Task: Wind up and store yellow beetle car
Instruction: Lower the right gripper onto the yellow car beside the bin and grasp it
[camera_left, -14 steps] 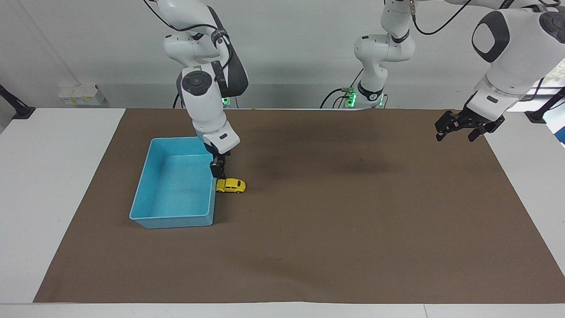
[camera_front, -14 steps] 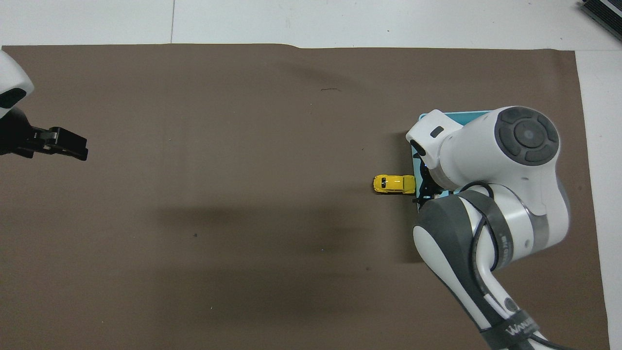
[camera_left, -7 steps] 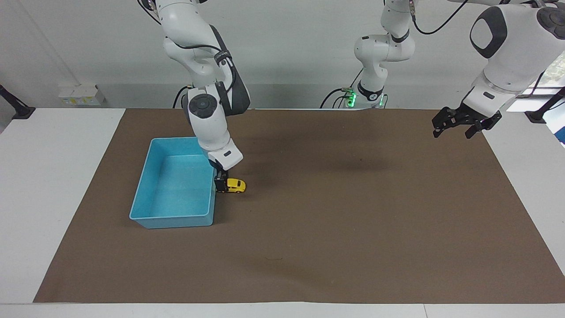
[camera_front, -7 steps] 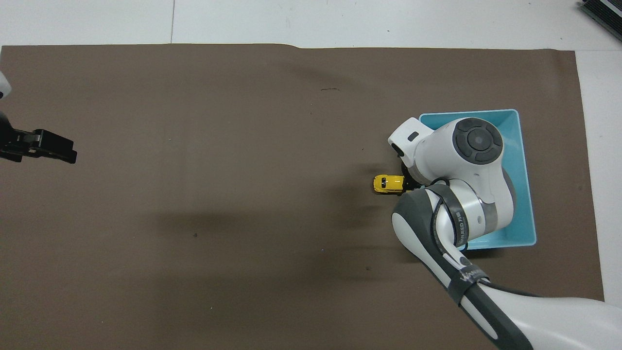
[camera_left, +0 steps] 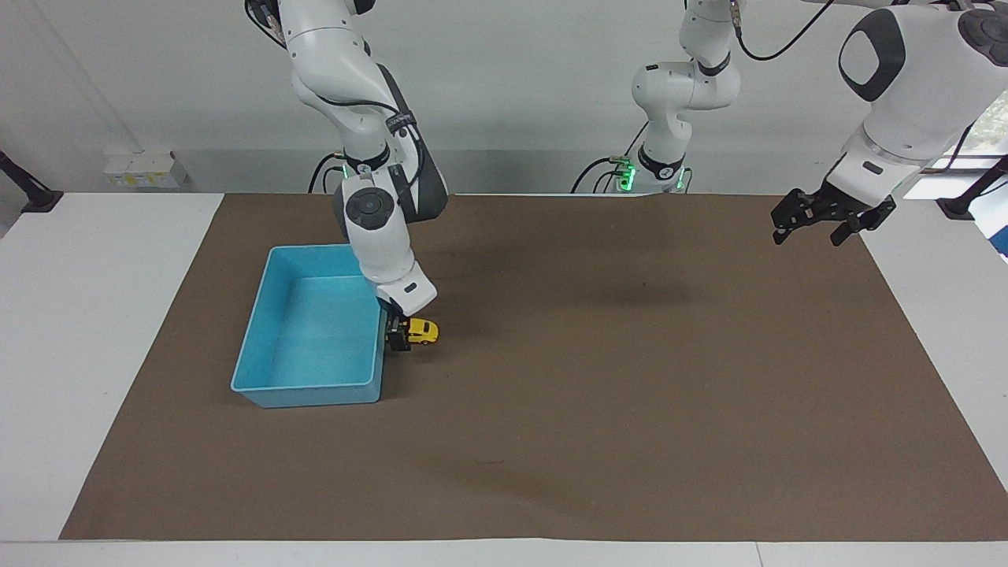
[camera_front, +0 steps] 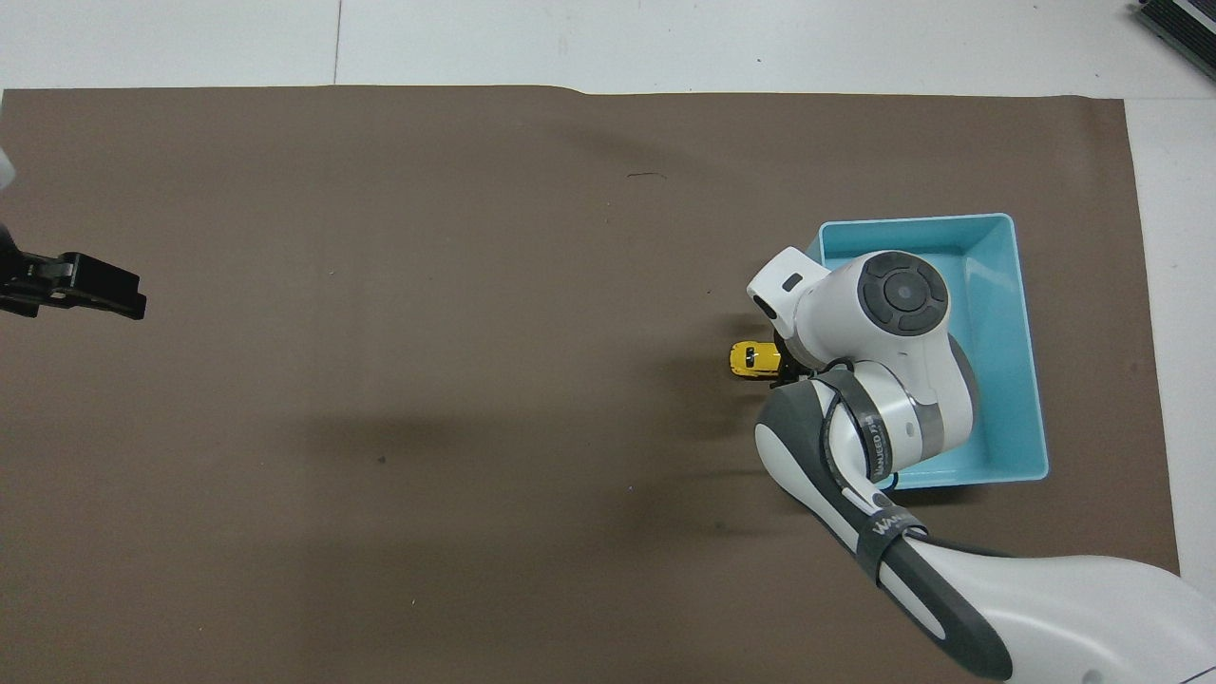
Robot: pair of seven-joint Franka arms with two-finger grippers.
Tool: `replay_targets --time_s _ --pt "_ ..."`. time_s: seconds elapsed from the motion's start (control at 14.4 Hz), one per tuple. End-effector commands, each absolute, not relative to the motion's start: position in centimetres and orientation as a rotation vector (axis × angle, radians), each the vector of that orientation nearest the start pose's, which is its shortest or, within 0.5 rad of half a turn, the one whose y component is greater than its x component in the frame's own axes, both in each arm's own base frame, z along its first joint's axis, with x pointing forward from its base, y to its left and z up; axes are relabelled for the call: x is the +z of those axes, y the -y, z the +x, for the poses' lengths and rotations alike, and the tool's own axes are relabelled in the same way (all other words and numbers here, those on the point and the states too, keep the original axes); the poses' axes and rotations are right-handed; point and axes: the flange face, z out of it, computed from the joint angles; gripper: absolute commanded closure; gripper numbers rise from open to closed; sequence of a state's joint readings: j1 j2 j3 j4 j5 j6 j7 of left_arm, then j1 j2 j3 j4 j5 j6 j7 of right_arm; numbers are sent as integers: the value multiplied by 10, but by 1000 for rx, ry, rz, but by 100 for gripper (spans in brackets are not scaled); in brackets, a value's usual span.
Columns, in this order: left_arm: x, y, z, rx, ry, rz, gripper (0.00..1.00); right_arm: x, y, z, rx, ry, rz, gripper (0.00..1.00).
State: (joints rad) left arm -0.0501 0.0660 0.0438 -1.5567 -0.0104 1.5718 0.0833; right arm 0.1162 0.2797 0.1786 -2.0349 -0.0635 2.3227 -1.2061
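The yellow beetle car (camera_left: pixel 424 331) stands on the brown mat, right beside the blue bin's (camera_left: pixel 309 394) wall on the side toward the left arm's end of the table. My right gripper (camera_left: pixel 398 340) is low over the mat, at the car's end nearest the bin, and covers that end. In the overhead view the car (camera_front: pixel 750 360) sticks out from under the right gripper (camera_front: pixel 784 366), and the right arm hides part of the bin (camera_front: pixel 1009 313). My left gripper (camera_left: pixel 811 230) waits open and empty in the air over the mat's edge at the left arm's end.
The brown mat (camera_left: pixel 630 394) covers most of the white table (camera_left: pixel 94 331). The bin holds nothing that shows. The left gripper (camera_front: pixel 90 288) shows at the edge of the overhead view.
My right gripper has come down from higher above the car to low over the mat, at the car's end by the bin. The car has not moved. The left gripper rose slightly.
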Motion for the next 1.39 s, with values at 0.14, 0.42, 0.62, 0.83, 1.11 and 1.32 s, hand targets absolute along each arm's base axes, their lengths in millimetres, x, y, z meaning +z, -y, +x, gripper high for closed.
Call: replay_targets --time_s 0.14,0.42,0.62,0.83,1.11,1.32 --pt "597 3 568 85 -142 -3133 0 302 -163 565 -7 2238 -2239 21" --pt "597 3 568 84 -144 -3133 0 303 -166 564 -7 2241 -2236 81" --pt "597 2 568 85 -140 -3133 0 306 -173 567 -24 2255 -2227 93" --pt "597 3 568 84 -142 -3133 0 319 -197 573 -69 2276 -2219 95" --pt "597 3 568 84 -142 -3133 0 350 -211 581 -79 2243 -2260 95" --pt "597 3 568 85 -142 -3133 0 378 -210 583 -26 2235 -2263 95"
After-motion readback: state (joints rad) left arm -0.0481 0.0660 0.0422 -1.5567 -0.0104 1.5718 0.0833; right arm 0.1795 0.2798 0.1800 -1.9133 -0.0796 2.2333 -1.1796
